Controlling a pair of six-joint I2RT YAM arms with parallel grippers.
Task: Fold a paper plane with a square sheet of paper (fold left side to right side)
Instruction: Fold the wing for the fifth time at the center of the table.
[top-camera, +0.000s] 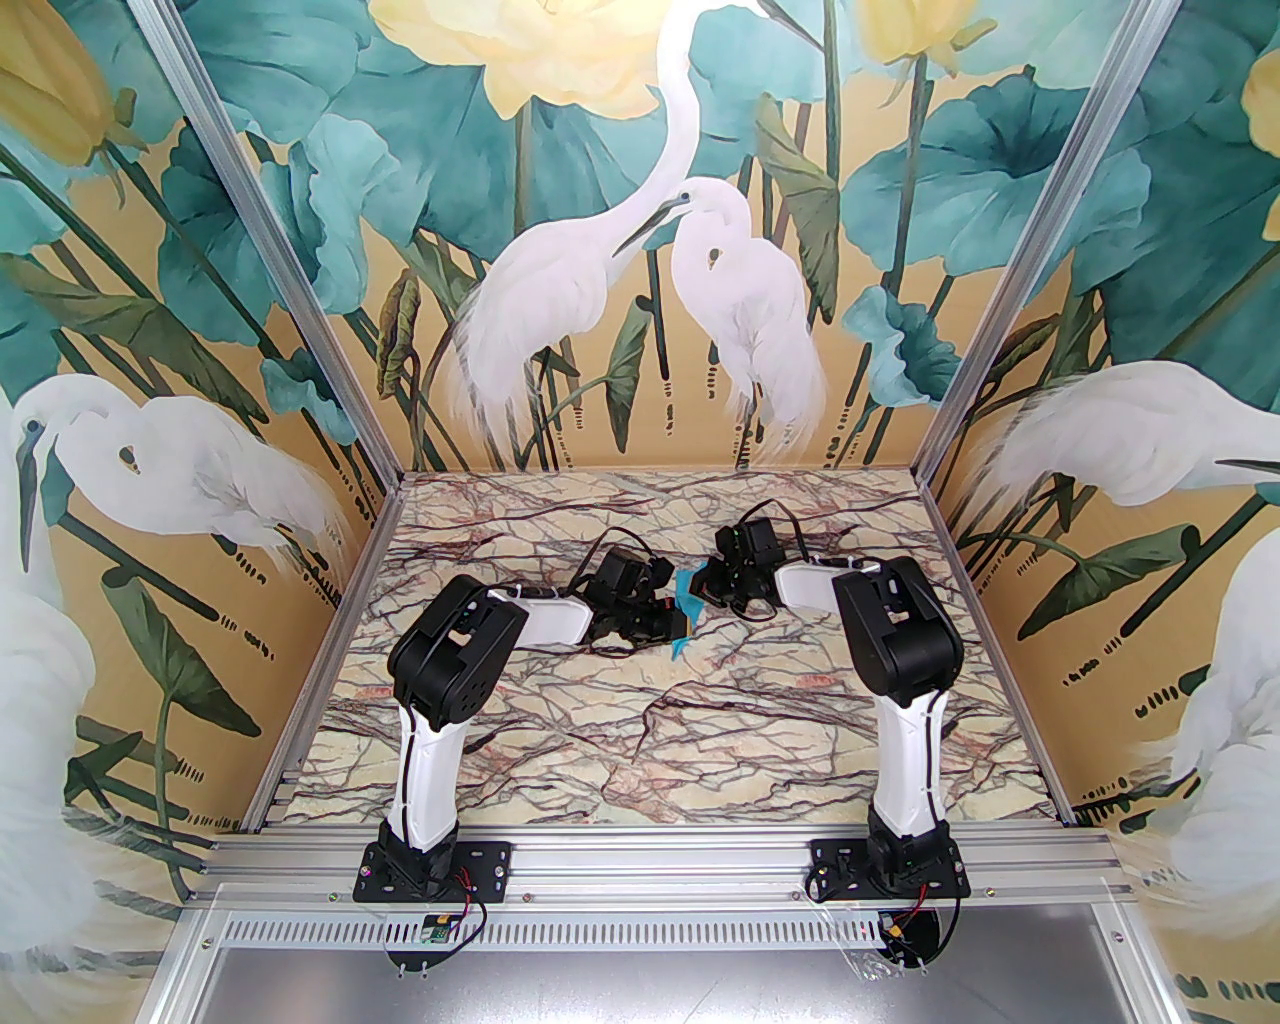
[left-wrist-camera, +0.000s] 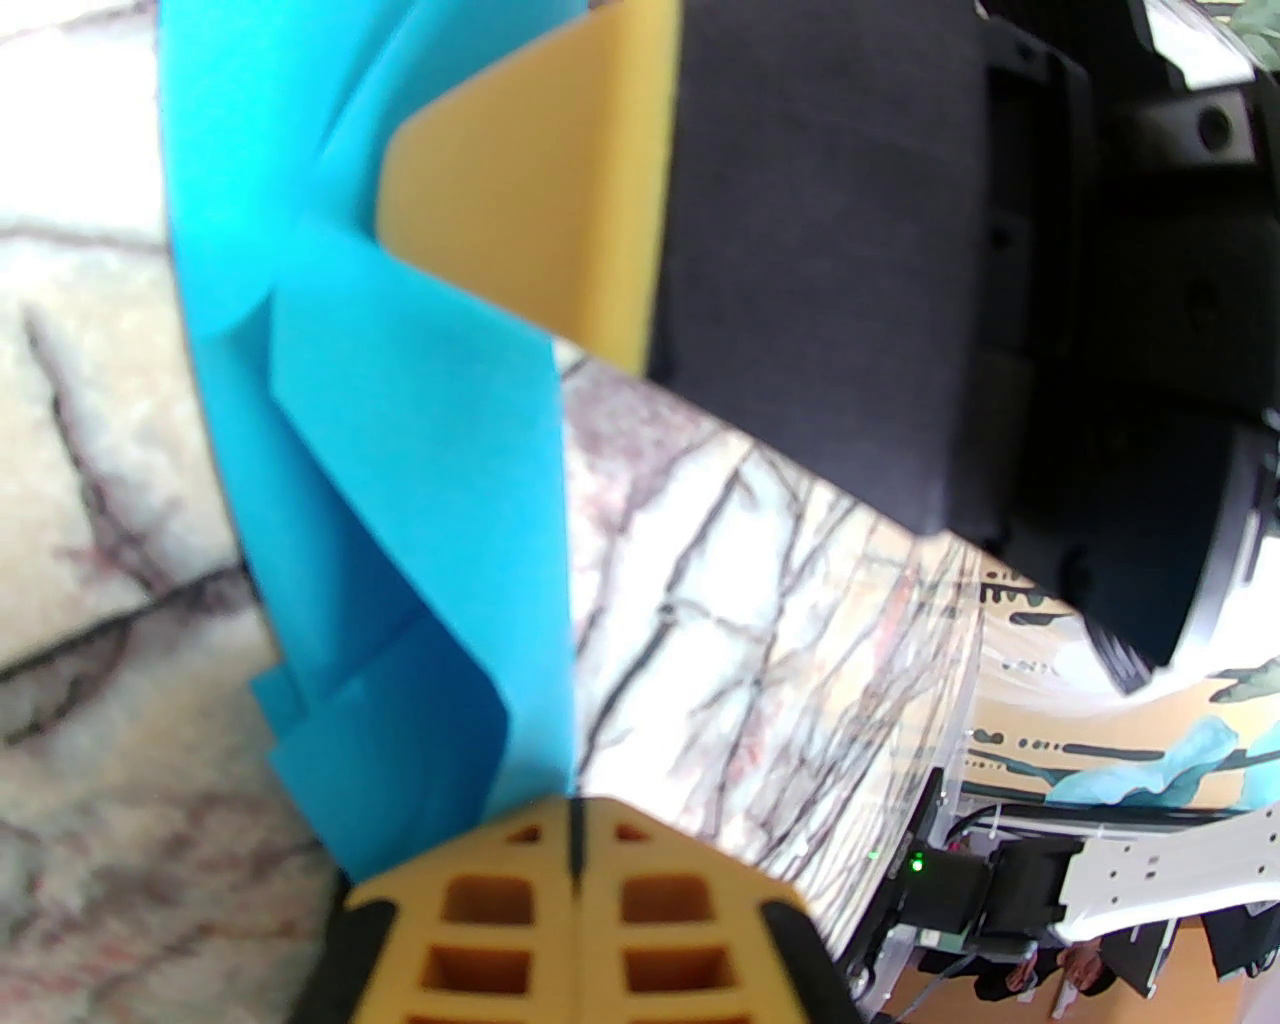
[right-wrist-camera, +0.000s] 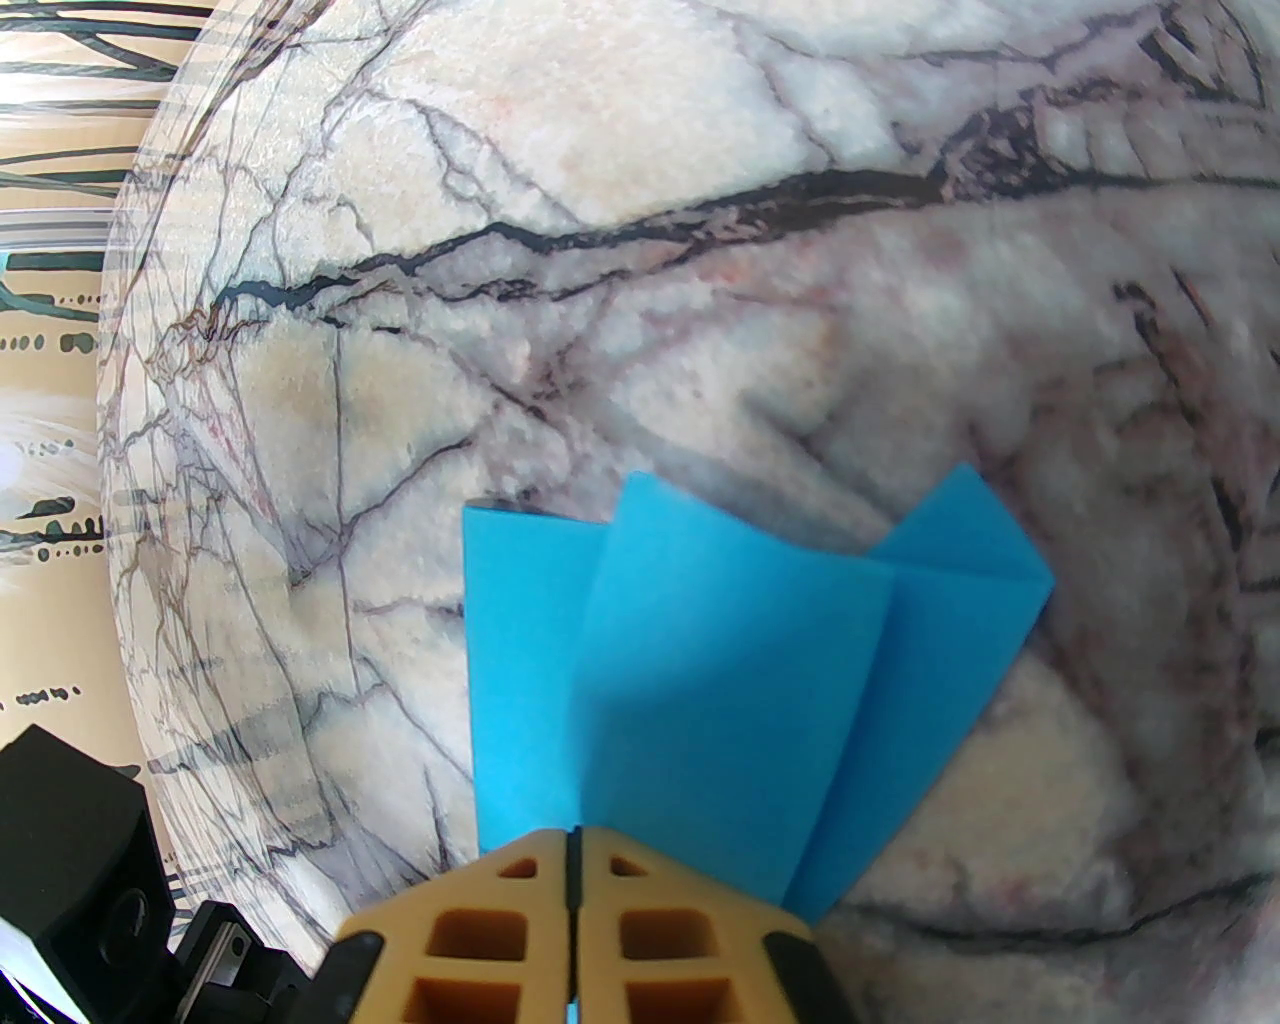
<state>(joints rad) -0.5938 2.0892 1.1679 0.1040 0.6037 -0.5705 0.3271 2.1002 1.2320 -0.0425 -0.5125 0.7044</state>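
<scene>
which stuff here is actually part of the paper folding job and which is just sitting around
In the job:
- folded blue paper
- left gripper, shut on the paper
- right gripper, shut on the paper

Just around:
- marble table, only the work surface
- painted bird walls
- aluminium frame rail

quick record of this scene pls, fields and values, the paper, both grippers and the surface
paper: turquoise-blue folded sheet of paper, creased into layered flaps
left gripper: shut, pinching one end of the paper
right gripper: shut, pinching the other end
arms: both reach inward and meet mid-table
surface: veined marble-patterned table top
paper touching table: cannot tell
</scene>
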